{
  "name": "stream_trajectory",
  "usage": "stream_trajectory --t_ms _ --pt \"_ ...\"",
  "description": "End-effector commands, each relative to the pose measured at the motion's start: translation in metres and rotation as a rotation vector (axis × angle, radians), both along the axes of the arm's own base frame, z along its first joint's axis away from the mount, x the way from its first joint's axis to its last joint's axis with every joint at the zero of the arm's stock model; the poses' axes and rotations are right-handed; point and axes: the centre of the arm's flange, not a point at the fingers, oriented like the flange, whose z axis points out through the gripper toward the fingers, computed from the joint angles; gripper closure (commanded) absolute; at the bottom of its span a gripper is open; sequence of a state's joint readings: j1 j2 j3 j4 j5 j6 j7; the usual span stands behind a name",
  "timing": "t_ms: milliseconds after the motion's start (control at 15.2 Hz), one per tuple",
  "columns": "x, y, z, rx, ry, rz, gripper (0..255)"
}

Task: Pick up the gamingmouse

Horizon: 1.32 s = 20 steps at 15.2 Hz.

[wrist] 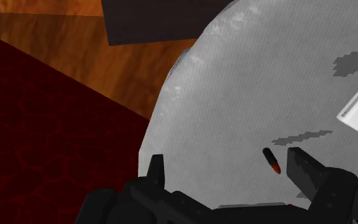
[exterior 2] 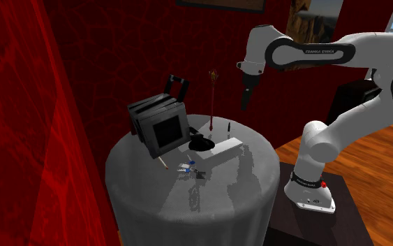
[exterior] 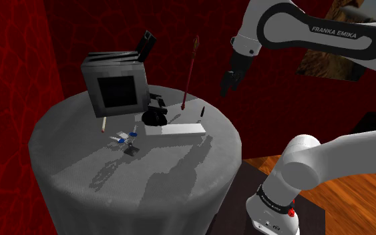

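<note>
Hovering above the table [exterior: 79,153] edge at the shoulder view's right, the gripper [exterior: 230,83] is carrying nothing, fingers apart. The black gamingmouse [exterior: 154,118] is sitting mid-table, just beside a white slab [exterior: 176,129], untouched. Approach, grasp and lift are all pending. The arm [exterior: 326,30] is reaching across high, hand pointing down.

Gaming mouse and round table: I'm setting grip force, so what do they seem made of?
The gaming mouse looks plain black with no shine, likely hard plastic, though no texture shows to confirm it. The round table seems draped in grey woven cloth: a fine weave pattern covers it, and the sides hang down like fabric.
</note>
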State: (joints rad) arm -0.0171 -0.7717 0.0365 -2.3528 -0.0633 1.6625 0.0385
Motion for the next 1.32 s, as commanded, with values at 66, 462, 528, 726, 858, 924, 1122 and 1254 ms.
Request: stream_trajectory --t_ms 66,462,528,726,858,924,1122,1254 --pt "0.001 0.012 -0.003 0.005 -0.008 -0.004 0" --pt "0.010 0.084 -0.016 0.035 -0.057 -0.025 0" --pt "0.012 0.096 -0.018 0.040 -0.065 -0.029 0" --pt "0.017 0.132 -0.024 0.055 -0.089 -0.040 0" --pt "0.021 0.157 -0.027 0.065 -0.105 -0.047 0" --pt "0.023 0.169 -0.029 0.070 -0.114 -0.051 0" --pt "0.030 0.205 -0.033 0.085 -0.138 -0.062 0" --pt "0.034 0.229 -0.035 0.095 -0.154 -0.069 0"
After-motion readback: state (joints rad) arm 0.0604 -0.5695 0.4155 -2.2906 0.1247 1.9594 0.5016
